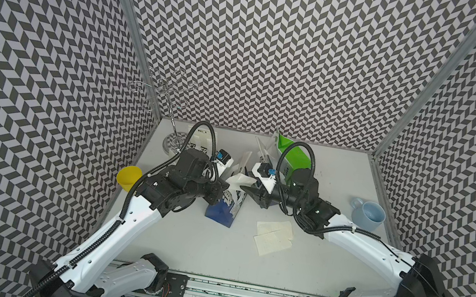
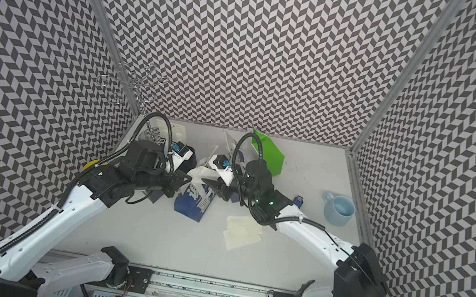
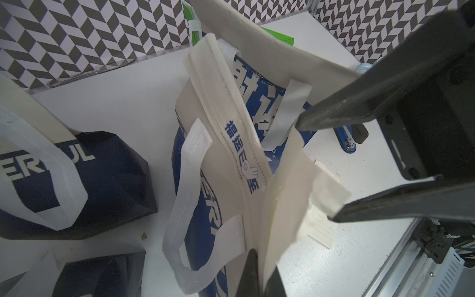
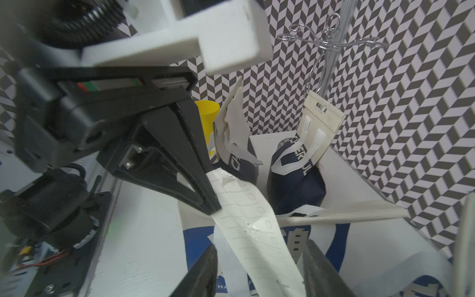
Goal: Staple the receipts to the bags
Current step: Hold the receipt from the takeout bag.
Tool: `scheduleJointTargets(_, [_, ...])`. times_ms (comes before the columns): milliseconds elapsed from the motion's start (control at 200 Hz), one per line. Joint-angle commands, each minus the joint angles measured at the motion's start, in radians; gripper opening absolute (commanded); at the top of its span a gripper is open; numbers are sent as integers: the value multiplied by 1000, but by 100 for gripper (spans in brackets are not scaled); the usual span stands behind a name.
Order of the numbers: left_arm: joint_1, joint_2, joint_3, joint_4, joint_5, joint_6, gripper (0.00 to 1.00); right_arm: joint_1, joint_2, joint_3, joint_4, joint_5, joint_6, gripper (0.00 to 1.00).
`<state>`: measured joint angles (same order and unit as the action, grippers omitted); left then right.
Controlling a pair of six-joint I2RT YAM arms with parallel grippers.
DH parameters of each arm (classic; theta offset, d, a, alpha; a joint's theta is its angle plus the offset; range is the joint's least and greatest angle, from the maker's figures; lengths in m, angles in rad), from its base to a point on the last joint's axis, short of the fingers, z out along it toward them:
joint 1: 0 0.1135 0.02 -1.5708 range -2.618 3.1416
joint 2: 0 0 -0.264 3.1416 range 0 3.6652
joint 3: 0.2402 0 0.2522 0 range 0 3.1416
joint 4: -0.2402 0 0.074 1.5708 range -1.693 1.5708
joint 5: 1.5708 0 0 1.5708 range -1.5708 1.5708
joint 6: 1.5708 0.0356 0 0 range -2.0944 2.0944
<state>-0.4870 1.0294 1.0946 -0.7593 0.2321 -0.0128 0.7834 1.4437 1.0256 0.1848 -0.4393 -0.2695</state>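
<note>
Receipt (image 4: 246, 205) runs lengthwise from left gripper (image 4: 214, 208), clamped on its end, between the parted jaws of right gripper (image 4: 261, 244), over blue bag (image 1: 220, 214); bag contents hidden.

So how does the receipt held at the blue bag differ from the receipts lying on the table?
The held receipt is off the table, pinched in the shut left gripper above the blue bag; the loose receipts rest on the table, touched by nothing. The held receipt curves downward; the loose receipts lie flat and overlap. Both are cream-white slips with faint printed lines.
</note>
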Motion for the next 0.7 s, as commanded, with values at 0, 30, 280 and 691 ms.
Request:
scheduleJointTargets(0, [-6,-26,26,-69,-44,10,0,7,27,24,19,-91,9,37])
scheduleJointTargets(30, [-6,-29,25,-66,-44,11,0,7,31,20,31,-103,23,32])
scheduleJointTargets(280, [-5,-40,20,-34,-84,-11,25,5,76,8,165,-124,159,7])
scheduleJointTargets(691, [-2,-41,7,-2,-158,-29,35,-1,163,22,267,-86,342,3])
